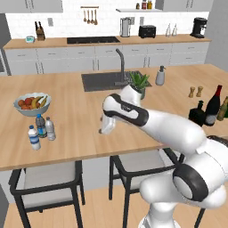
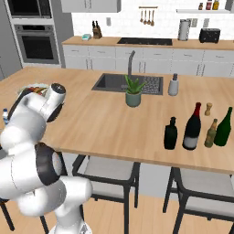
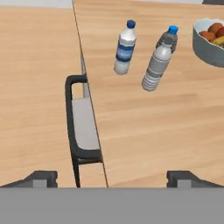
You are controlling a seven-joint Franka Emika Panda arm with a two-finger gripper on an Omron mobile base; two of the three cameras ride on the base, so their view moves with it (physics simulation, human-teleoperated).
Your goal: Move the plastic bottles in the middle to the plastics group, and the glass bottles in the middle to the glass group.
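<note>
The clear pale-grey plastic bottle (image 1: 50,128) (image 3: 155,66) stands upright at the counter's left end. It is right beside the white-labelled bottle (image 1: 33,137) (image 3: 124,48) and the darker blue-labelled one (image 1: 41,125) (image 3: 169,36). My gripper (image 1: 105,129) (image 3: 112,178) hangs open and empty over the counter's front edge, well to the right of those bottles. At the far right stand the tall dark wine bottle (image 1: 213,107) (image 2: 192,126) and the squat black bottle (image 1: 197,113) (image 2: 170,133). Just beyond them are a green bottle (image 2: 224,127) and a smaller brown one (image 2: 211,133).
A fruit bowl (image 1: 32,103) (image 3: 209,39) sits behind the small bottles. A potted plant (image 1: 139,83), the sink (image 1: 107,80) and a soap dispenser (image 1: 160,75) lie mid-counter. Two wooden shakers (image 1: 195,91) stand at the right. Black-framed stools (image 3: 83,127) are tucked under the front edge.
</note>
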